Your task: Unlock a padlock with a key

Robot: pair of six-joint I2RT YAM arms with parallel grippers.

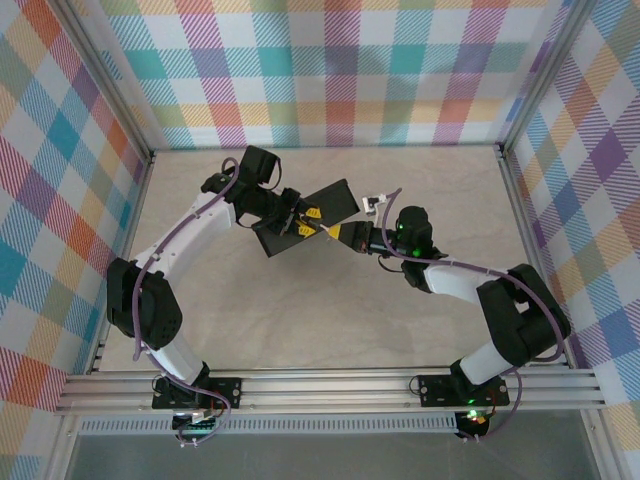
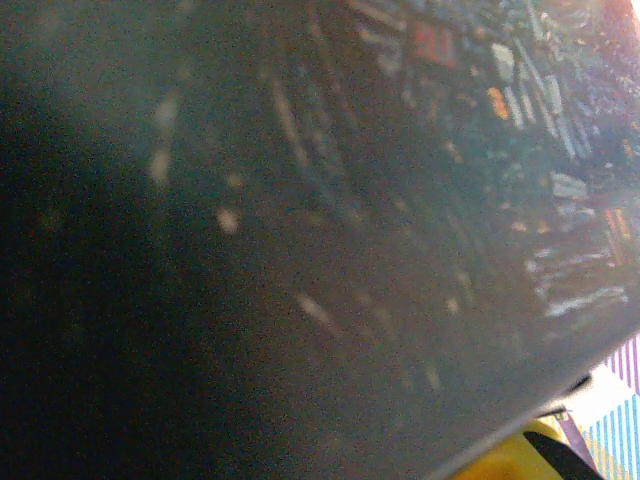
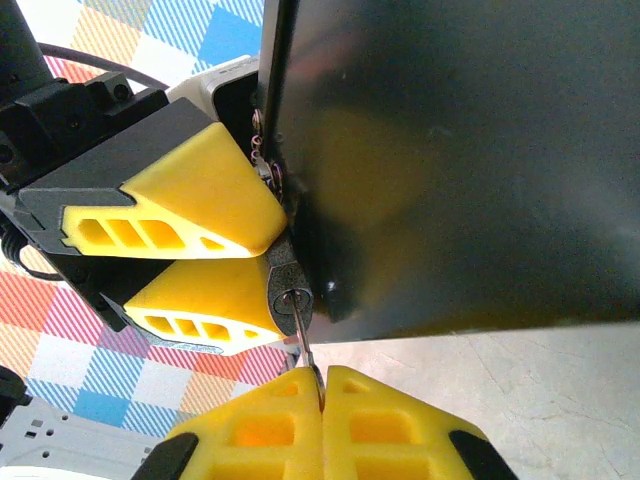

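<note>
The right fingers (image 3: 320,392) are pressed together on the key (image 3: 304,345), whose thin blade runs up from their tips to the keyhole of the padlock (image 3: 287,285). The padlock sits at the near left corner of the dark tin (image 3: 450,170), with a short chain just above it along the tin's edge. The left fingers (image 3: 272,245) come in from the left, nearly closed, and seem to pinch the padlock's body at their tips to steady it. In the overhead view both arms meet at the tin, which is tilted and raised above the middle of the worktop (image 1: 330,330).

So the fetching and aligning look done: the key's tip is at the keyhole, but most of its blade is still outside the lock. Left to do, by my reading, are pushing the key in, turning it and freeing the shackle. The shackle is hidden behind the fingers and the tin's edge, so I cannot tell whether it has already released. Nothing shows the key rotated yet.
</note>
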